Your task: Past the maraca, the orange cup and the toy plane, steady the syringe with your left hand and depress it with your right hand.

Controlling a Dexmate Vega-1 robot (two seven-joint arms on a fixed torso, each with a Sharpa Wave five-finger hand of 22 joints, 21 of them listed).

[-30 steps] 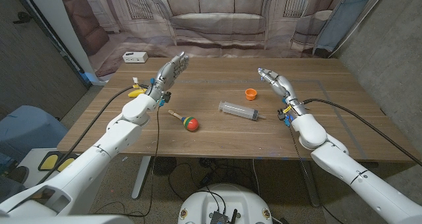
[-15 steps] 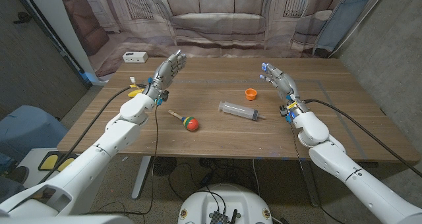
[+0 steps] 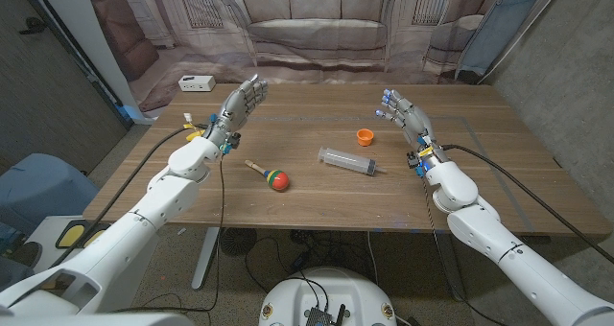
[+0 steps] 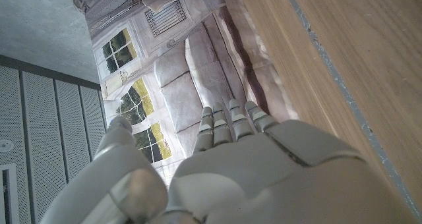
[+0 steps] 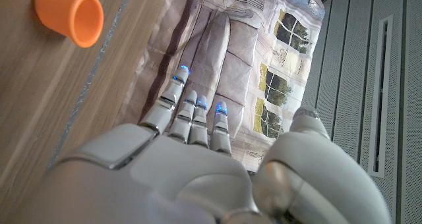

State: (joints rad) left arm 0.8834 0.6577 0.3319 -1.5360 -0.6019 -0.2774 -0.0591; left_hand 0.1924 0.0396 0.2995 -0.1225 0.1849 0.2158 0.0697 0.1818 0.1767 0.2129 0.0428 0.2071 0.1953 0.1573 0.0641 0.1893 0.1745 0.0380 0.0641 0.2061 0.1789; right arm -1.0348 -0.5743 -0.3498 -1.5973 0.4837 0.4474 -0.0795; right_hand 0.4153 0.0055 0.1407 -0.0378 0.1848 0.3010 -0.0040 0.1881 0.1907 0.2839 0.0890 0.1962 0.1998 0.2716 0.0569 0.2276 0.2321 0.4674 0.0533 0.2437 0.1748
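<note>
— How many things are on your table?

— Five that I can count. One syringe [image 3: 347, 160], a clear plastic tube lying on its side near the middle of the wooden table [image 3: 288, 197]. One orange cup [image 3: 365, 136], small and round, standing upright at about one o'clock from the syringe and just beside it. One maraca [image 3: 270, 175], a pale wooden handle ending in a glossy ball banded red and green, at roughly eight o'clock from the syringe. One white box [image 3: 196, 82] at the far left corner. One small yellow thing [image 3: 196, 132] near my left wrist, mostly hidden; it may be the toy plane, but I cannot tell.

— And your hands?

— My left hand [image 3: 238, 105] is raised over the table at about ten o'clock from the syringe, fingers spread, grasping nothing. My right hand [image 3: 405, 119] is up at about two o'clock from it, fingers straight and apart, also released. Both are well clear of the syringe.

— What are the hands like?

— Smooth grey-white shells; the right fingertips [image 5: 201, 103] show blue.
</note>
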